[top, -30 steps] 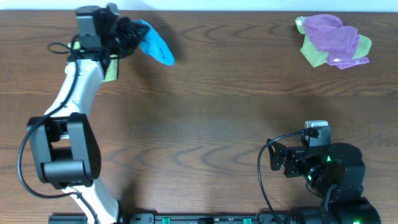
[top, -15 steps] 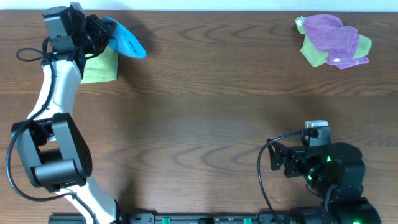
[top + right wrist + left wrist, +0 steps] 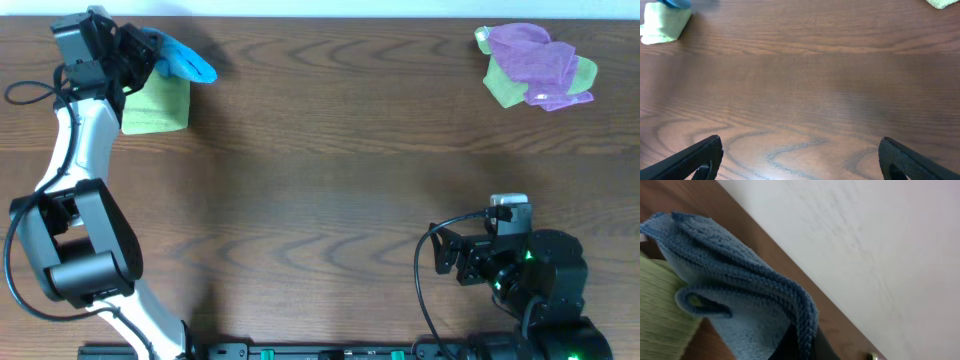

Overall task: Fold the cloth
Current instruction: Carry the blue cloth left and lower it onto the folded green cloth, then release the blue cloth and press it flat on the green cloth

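Overhead: the left fingers pinch the cloth at about 10 o'clock on the surface. The bunched blue bundle juts from them with its long axis running 10 to 4, free end pointing to 4 o'clock, just beyond a folded green cloth. A purple-and-green heap lies at 2 o'clock; the right arm sits at 5 o'clock.

Left wrist: the fingers are clamped on a thick fold of the cloth, which stretches away toward 10 o'clock — the green cloth shows at 8 o'clock.

Right wrist: the right fingers stand wide apart, holding nothing — the cloth is a blue sliver at 11 o'clock.
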Available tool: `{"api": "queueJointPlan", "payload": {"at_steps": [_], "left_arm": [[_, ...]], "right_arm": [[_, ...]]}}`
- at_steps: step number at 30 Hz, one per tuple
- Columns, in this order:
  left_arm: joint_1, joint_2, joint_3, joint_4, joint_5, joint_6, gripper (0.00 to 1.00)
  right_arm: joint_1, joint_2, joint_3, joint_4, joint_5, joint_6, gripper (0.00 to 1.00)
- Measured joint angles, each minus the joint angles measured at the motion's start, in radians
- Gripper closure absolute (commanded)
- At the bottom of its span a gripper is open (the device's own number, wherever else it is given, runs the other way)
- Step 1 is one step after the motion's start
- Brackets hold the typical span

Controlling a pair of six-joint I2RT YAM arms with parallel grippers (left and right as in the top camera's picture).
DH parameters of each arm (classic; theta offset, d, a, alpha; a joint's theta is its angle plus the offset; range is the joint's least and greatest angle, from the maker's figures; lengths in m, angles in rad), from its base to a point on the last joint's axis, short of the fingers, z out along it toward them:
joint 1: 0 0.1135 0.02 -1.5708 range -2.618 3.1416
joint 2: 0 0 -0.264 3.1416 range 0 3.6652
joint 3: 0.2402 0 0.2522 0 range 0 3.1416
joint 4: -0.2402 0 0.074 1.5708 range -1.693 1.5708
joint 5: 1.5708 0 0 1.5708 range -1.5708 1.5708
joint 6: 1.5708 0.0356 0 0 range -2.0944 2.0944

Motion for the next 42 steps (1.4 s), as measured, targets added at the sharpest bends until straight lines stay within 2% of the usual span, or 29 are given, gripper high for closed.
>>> {"api": "queueJointPlan", "payload": {"at_steps": [8,28,31,33,36,40,41,42], "left_arm": [[0.021,0.048,0.0,-0.013,0.0,0.005,0.94],[0.136,0.048,0.002,-0.249,-0.045,0.061,0.93],[0.147,0.048,0.002,-0.282,-0.052,0.073,0.71],[0.156,0.048,0.002,-0.3,-0.056,0.08,0.64],[0.169,0.048,0.002,-0.322,-0.063,0.087,0.49],[0.19,0.048,0.002,-0.346,-0.065,0.093,0.18],[0.196,0.048,0.002,-0.35,-0.066,0.094,0.05],[0.203,0.048,0.002,-0.356,-0.067,0.094,0.05]], "right_arm": [[0.0,0.0,0.0,0.0,0.0,0.0,0.01],[0.0,0.0,0.0,0.0,0.0,0.0,0.01],[0.0,0.0,0.0,0.0,0.0,0.0,0.01],[0.0,0.0,0.0,0.0,0.0,0.0,0.01],[0.0,0.0,0.0,0.0,0.0,0.0,0.01],[0.0,0.0,0.0,0.0,0.0,0.0,0.01],[0.0,0.0,0.0,0.0,0.0,0.0,0.01],[0.0,0.0,0.0,0.0,0.0,0.0,0.01]]}}
